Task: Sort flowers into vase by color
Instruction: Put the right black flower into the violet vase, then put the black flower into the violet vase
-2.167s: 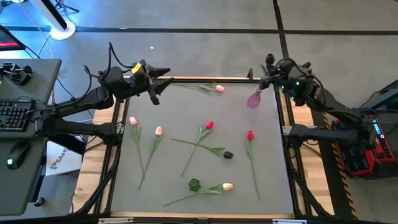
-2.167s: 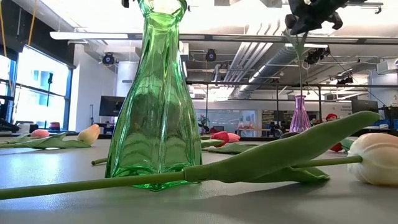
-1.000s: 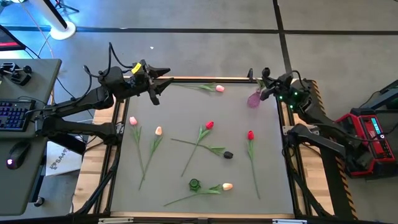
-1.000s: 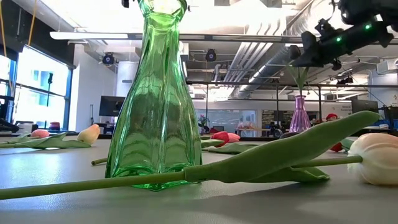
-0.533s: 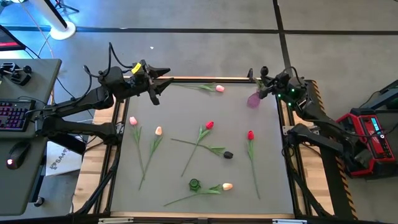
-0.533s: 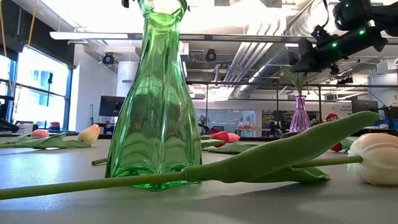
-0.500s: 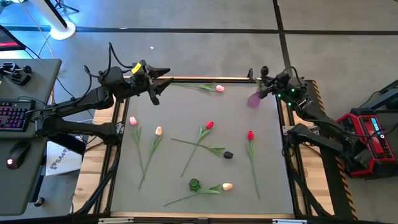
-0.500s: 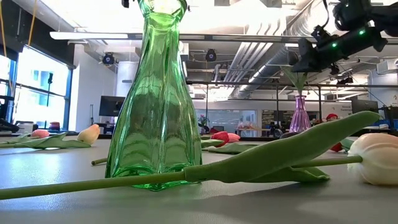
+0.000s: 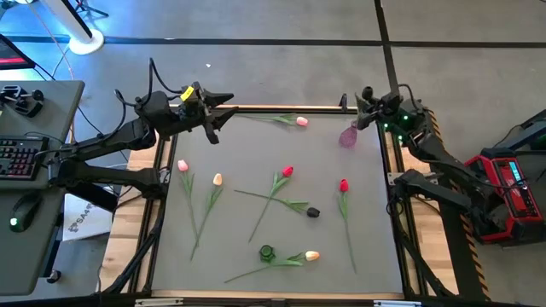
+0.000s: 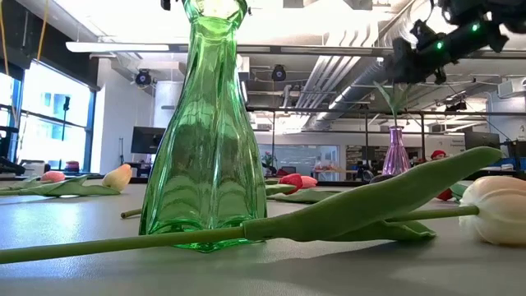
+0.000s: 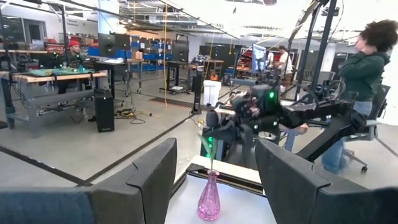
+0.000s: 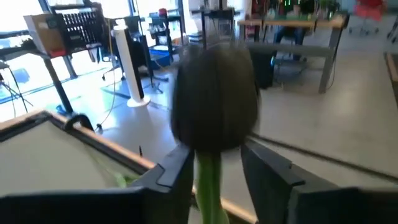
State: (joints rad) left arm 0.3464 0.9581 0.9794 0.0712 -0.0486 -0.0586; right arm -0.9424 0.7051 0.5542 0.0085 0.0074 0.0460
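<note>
Overhead first. Lying loose on the grey table mat (image 9: 256, 145): one pink tulip (image 9: 301, 121) along the far edge, another pink tulip head (image 9: 182, 165) and a cream tulip (image 9: 217, 179) at the left, two red tulips (image 9: 287, 171) (image 9: 344, 184) near the middle, a small near-black tulip head (image 9: 313, 212) between them, and a second cream bloom (image 9: 312, 254) just beside the small green glass vase (image 9: 266, 252) at the near edge. Parked over the far-left corner, fingers spread, nothing between them: left gripper (image 9: 223, 109). Poised at the far-right corner, just above and behind the slim pink glass vase (image 9: 348, 135): right gripper (image 9: 363, 101).

Level across the table next. Close up, the green glass vase (image 10: 205, 148), with a leafy stem and a cream head lying in front. Far back, the pink glass vase (image 10: 396, 152) upright with a green stem (image 10: 396, 103) rising from its neck toward the right gripper (image 10: 407, 62) overhead.

From the left wrist: own fingers (image 11: 155, 180) wide apart, pink vase beyond, a person (image 11: 364, 68) in the room behind.

From the right wrist: a dark, near-black tulip bloom (image 12: 214, 99) upright above the fingers (image 12: 174, 180), its stem between them, jaws parted wider than the stem, with a gap on one side.
</note>
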